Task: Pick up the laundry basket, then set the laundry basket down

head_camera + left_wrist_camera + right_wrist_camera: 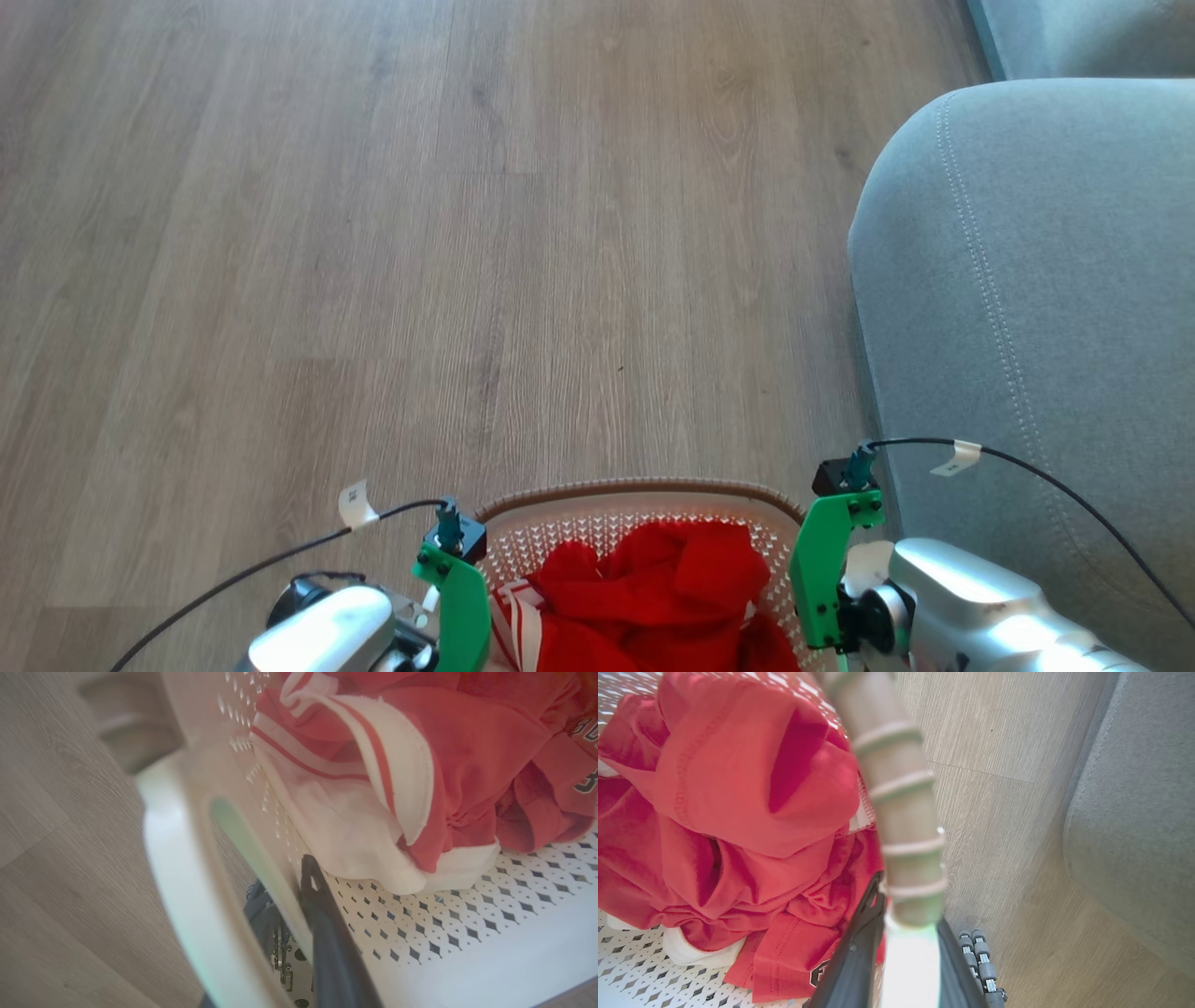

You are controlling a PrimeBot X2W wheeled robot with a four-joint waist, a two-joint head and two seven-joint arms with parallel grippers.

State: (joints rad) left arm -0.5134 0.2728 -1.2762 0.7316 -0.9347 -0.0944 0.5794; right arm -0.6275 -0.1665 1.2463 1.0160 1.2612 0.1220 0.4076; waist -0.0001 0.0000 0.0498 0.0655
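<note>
We had the left gripper [282, 879] and right gripper [908, 900] clamped on opposite sides of the laundry basket [644, 493], presumably so its red clothes [672, 579] rode level.

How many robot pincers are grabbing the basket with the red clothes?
2. The left pincer grips the basket by its white handle. The right pincer grips the brown rim on the opposite side, beside the grey sofa.
</note>
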